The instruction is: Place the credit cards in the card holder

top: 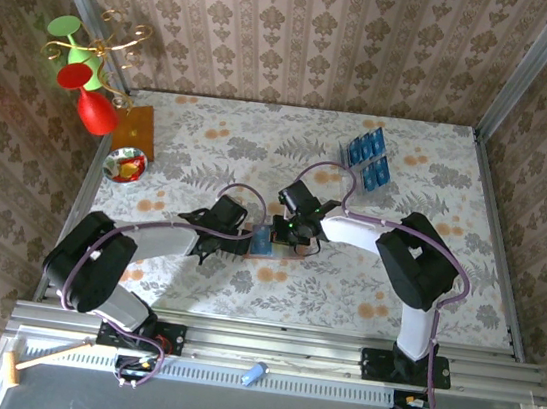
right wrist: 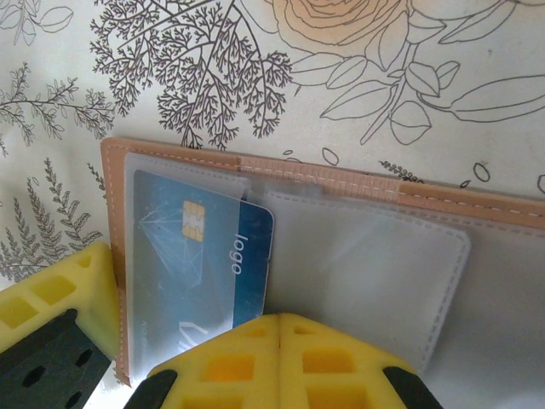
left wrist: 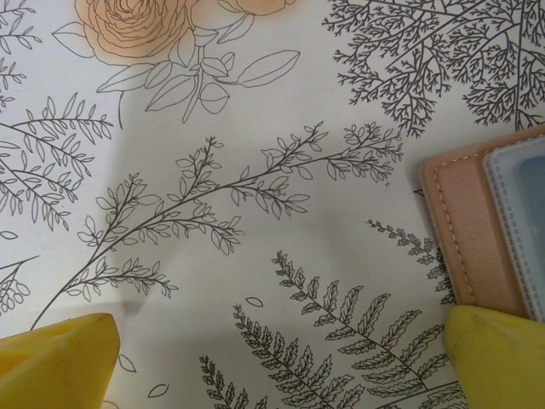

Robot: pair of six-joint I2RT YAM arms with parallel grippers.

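The card holder [right wrist: 341, 183] lies open on the flowered tablecloth, a salmon-brown wallet with clear sleeves [right wrist: 375, 281]. One blue credit card [right wrist: 200, 247] with a gold chip sits mostly inside the left sleeve, its right edge sticking out. My right gripper [right wrist: 279, 319] is shut, its yellow tips pressed together over the card's lower corner, with most likely something thin between them. My left gripper [left wrist: 281, 375] is open just left of the card holder [left wrist: 464, 230], and its right finger [left wrist: 498, 354] is close to the wallet's edge. More credit cards [top: 366, 156] stand at the back right.
A clear rack [top: 375, 178] holds the blue cards near the back right. At the back left stand a red and green vase-like ornament [top: 91, 100], an orange board [top: 134, 129] and a small bowl [top: 124, 165]. Patterned walls close in the table.
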